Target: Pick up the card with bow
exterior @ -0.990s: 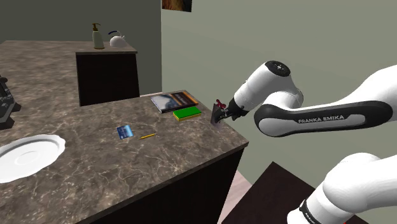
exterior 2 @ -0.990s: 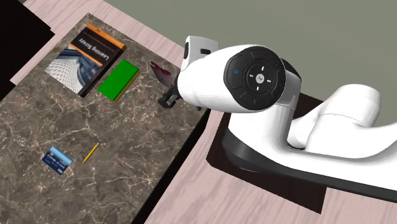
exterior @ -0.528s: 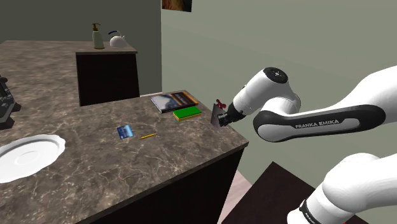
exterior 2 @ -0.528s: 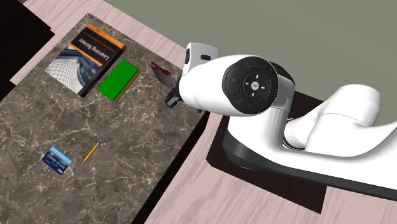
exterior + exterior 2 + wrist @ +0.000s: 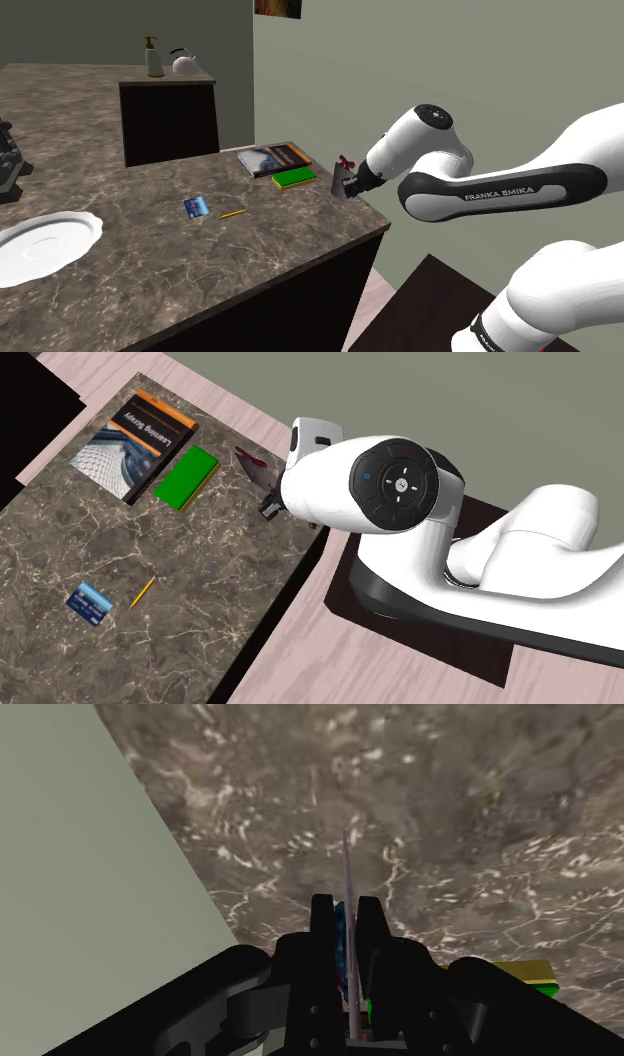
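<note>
Card with bow [image 5: 341, 181] is seen standing on edge at the marble counter's [image 5: 200, 250] corner, right of centre in the shoulder view, and is pinched between the gripper's [image 5: 345, 907] jaws. Grasping appears done; lifting it clear is judged to be left.

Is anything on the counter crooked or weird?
Only the card with bow: it stands on edge at the counter corner, not flat like the book, clasped by the gripper.

White arm [image 5: 425, 140], dark joints, "FRANKA EMIKA" lettering; black end effector [image 5: 345, 909].
</note>
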`<state>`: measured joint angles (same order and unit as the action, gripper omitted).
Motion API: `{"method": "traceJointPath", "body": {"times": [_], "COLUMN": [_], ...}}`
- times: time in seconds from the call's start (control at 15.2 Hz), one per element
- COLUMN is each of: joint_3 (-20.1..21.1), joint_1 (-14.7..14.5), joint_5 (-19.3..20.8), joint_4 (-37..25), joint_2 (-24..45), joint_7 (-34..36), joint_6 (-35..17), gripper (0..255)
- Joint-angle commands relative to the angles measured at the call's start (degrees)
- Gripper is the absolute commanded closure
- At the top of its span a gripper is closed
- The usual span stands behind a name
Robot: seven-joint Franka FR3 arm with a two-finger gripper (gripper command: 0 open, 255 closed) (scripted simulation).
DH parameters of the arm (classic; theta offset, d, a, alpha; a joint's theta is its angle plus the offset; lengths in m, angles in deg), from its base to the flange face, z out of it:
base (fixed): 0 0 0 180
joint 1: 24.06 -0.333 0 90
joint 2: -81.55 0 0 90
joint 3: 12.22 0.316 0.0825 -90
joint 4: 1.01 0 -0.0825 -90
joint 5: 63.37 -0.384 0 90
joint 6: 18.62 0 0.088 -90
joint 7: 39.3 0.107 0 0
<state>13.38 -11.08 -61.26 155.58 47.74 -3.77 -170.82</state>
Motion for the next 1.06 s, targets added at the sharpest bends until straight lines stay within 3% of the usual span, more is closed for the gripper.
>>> {"method": "traceJointPath", "body": {"times": [0.0,0.99], "joint_3": [-0.5,-3.8], "joint_1": [-0.4,-2.0], "joint_5": [-0.3,-1.4], "joint_4": [-0.6,-8.0], "joint_2": [-0.7,-4.7], "joint_7": [-0.4,-3.6], "joint_6": [1.4,12.8], "gripper": [255,255]}}
